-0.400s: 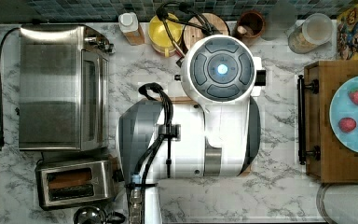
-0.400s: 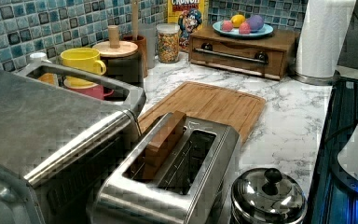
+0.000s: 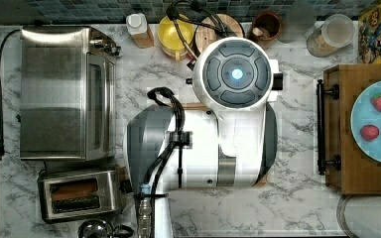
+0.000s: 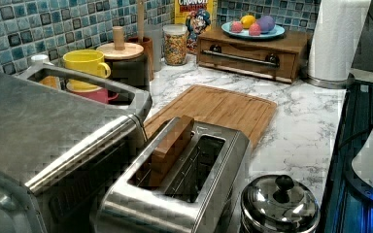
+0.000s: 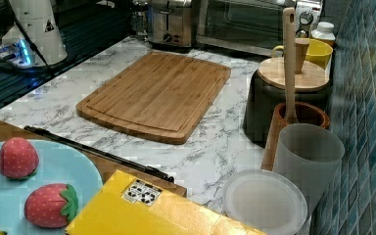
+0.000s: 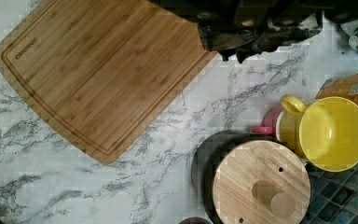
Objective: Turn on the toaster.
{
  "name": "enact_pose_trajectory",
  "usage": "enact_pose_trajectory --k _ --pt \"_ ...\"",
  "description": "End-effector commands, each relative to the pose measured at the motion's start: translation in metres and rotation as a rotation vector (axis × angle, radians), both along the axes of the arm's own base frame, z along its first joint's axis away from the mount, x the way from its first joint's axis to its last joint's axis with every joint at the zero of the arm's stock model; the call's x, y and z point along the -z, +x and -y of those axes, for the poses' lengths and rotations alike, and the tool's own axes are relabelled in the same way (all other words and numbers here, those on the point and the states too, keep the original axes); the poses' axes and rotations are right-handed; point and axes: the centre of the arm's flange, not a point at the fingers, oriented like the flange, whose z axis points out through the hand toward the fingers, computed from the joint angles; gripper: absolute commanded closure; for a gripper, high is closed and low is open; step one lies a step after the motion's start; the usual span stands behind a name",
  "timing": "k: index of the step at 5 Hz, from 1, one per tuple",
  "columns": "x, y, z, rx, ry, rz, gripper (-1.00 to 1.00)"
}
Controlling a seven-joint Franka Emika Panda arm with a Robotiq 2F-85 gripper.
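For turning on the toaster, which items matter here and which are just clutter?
Belongs to the job:
toaster, holding a brown slice

Just lying about:
toaster oven
cutting board
yellow mug
fruit plate
cereal box

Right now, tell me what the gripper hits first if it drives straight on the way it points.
Probably the bare marble counter. In the wrist view the gripper points down at it, just off the cutting board corner. Depth is unclear, so it could clip the board's edge.
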Motion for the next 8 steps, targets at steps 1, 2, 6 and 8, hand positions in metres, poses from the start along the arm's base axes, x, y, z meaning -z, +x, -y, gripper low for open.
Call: enact_pose_trajectory --k 1,2,6,8 --pt "0.038 -0.025 -0.046 -0.207 -0.019 -0.017 1.0" --pt "0.054 -0.047 -0.061 -0.299 0.018 0.019 1.0" --pt "0.109 -0.123 -0.085 -0.526 0.158 0.022 1.0" --pt "0.155 -0.166 -0.114 -0.705 0.189 -0.039 1.0"
